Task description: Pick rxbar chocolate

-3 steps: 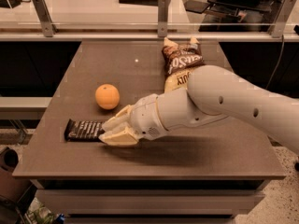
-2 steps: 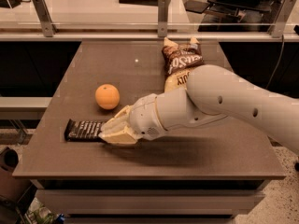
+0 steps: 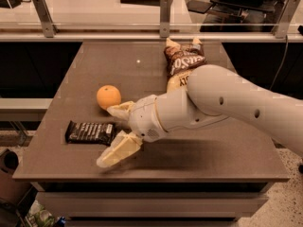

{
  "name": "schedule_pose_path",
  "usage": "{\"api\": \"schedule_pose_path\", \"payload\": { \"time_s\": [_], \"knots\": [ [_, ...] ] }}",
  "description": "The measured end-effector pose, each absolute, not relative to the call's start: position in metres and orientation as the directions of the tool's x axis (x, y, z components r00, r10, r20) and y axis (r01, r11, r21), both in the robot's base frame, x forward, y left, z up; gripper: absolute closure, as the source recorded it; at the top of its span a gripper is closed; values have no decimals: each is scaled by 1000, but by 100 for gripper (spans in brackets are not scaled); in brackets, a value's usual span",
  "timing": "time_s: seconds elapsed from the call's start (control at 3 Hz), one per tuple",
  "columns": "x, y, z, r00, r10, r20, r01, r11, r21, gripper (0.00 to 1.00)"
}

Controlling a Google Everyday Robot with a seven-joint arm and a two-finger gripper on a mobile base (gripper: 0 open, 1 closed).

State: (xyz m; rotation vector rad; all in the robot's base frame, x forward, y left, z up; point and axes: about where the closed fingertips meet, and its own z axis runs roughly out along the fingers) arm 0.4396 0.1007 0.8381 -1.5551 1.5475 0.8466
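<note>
Item 1: my gripper (image 3: 106,136), two cream-coloured fingers on a thick white arm (image 3: 227,103), is hovering low over the front left part of the flat grey-brown tabletop (image 3: 71,74). The fingers are standing wide apart. One finger (image 3: 119,110) is pointing leftward at the rear, and the other (image 3: 116,151) is angling down toward the front edge.

Item 2: the rxbar chocolate (image 3: 90,132), a small flat rectangular bar in a glossy black-brown wrapper with white lettering, is lying flat near the table's left edge. Its right end is sitting in the gap between my fingers. I cannot tell whether either finger is touching it.

Item 3: a round orange fruit (image 3: 108,97) is resting behind the bar, just beside my rear finger.

Item 4: a crinkled brown-and-cream chip bag (image 3: 182,60) is lying at the rear middle of the table, its near end hiding behind my arm.
</note>
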Motion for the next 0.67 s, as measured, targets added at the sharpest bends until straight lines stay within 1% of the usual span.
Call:
{"api": "schedule_pose_path", "payload": {
  "time_s": [0.33,0.67],
  "knots": [
    [441,103,835,22,-508,-861,-997,54,-57,0],
    [448,114,826,5,-526,-851,-998,45,-33,0]
  ]
}}
